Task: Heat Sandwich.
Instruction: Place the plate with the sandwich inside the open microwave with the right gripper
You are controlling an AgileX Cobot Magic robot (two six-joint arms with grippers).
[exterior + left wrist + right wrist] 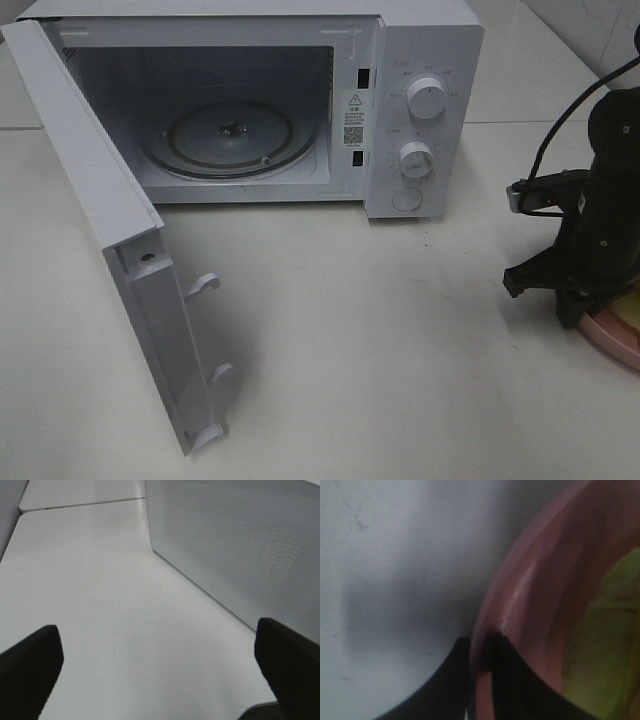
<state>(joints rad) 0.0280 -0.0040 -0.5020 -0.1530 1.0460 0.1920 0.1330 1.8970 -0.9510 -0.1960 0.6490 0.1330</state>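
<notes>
Door edge: door [90, 170] is standing swung wide on the left of the microwave [430, 50]. Its latch hooks are sticking out over the table [380, 330].
Cavity: front is facing the camera fully open, w/ the glass turntable [230, 135] showing whole inside.
Open room: a broad stretch of white table is lying btwn the door and the R arm, right in front of the cavity.
Controls: two knobs [427, 99] are sitting on the panel right of the cavity.
Surface: table is looking white and matte w/ faint scuffs. A seam is running across it in the left wrist view.
Sandwich: sandwich [605, 645] is lying on the pink plate [535, 580] at the far right edge of the exterior view, well apart from the microwave. It's mostly hidden by the arm and cut off by the frame there. Yellow-green filling is showing in the right wrist view.
R end effector: right end effector [481, 677] is clenching the plate rim, one finger outside the rim, the other inside, rim pinched btwn.
L end effector: left end effector [160, 675] is hanging released, fingers spread wide w/ only table btwn them, beside a dotted white face of the microwave. Can't tell if that's door or side.
</notes>
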